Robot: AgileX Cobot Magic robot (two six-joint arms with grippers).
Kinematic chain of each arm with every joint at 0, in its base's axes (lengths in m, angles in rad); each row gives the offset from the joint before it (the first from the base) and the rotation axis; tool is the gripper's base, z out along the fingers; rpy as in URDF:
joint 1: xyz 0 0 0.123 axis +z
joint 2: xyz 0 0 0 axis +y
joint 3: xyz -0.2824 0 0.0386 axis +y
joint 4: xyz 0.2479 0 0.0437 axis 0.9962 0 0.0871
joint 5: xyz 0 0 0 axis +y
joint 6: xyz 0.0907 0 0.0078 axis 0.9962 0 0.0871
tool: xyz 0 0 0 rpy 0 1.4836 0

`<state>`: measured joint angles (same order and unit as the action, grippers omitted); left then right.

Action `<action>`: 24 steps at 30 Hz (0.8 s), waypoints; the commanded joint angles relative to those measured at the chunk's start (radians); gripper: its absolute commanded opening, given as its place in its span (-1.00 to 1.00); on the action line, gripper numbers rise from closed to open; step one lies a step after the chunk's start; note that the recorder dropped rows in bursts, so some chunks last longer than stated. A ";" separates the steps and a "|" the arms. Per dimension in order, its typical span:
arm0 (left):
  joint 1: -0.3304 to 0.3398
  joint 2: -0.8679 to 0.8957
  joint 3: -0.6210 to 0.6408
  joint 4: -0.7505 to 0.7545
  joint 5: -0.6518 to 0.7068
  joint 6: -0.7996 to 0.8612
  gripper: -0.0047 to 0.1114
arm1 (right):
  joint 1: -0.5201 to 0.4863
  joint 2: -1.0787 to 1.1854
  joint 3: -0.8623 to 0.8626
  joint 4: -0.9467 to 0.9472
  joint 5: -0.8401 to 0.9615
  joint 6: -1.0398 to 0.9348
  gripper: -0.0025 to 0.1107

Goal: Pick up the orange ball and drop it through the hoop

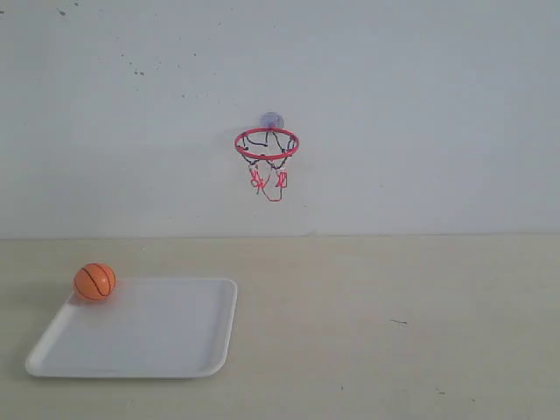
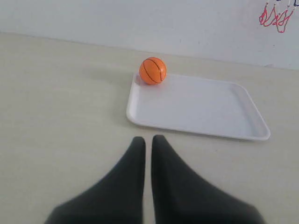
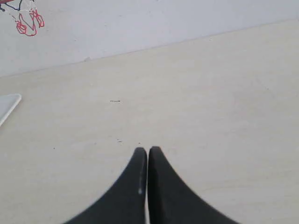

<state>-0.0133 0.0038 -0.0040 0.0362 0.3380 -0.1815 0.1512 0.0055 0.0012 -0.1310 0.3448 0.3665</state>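
Note:
The orange ball [image 1: 94, 282] with black seams rests in the far left corner of a white tray [image 1: 166, 350]. The left wrist view shows the same orange ball [image 2: 153, 71] on the white tray [image 2: 205, 121], well ahead of my left gripper [image 2: 148, 138], which is shut and empty over bare table. The hoop [image 1: 267, 145], red-ringed with a black-and-red net, hangs on the back wall by a translucent suction cup [image 1: 272, 120]. Only its net's lower strings [image 2: 275, 16] show in the left wrist view, and net strings [image 3: 28, 23] in the right. My right gripper [image 3: 147, 149] is shut on nothing. Neither gripper shows in the exterior view.
A beige table [image 1: 394, 324] runs up to a white wall [image 1: 420, 105]. A corner of the tray [image 3: 7, 106] shows at the edge of the right wrist view. A small dark mark [image 1: 398, 322] lies on the table's right half.

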 commanded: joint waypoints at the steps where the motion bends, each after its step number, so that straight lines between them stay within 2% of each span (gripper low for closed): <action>1: -0.008 -0.004 0.004 0.005 -0.001 0.004 -0.85 | -0.003 -0.005 -0.001 -0.008 -0.010 -0.008 -0.96; 17: -0.008 -0.004 0.004 0.005 -0.001 0.004 -0.85 | -0.003 -0.005 -0.001 -0.008 -0.010 -0.008 -0.96; 20: -0.008 -0.004 0.004 -0.036 -0.035 0.002 -0.85 | -0.003 -0.005 -0.001 -0.008 -0.010 -0.008 -0.96; 24: -0.008 -0.004 -0.108 -0.046 -0.034 0.002 -0.85 | -0.003 -0.005 -0.001 -0.008 -0.010 -0.008 -0.96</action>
<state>-0.0133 0.0020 -0.0375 0.0000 0.3311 -0.1815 0.1512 0.0055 0.0012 -0.1310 0.3448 0.3665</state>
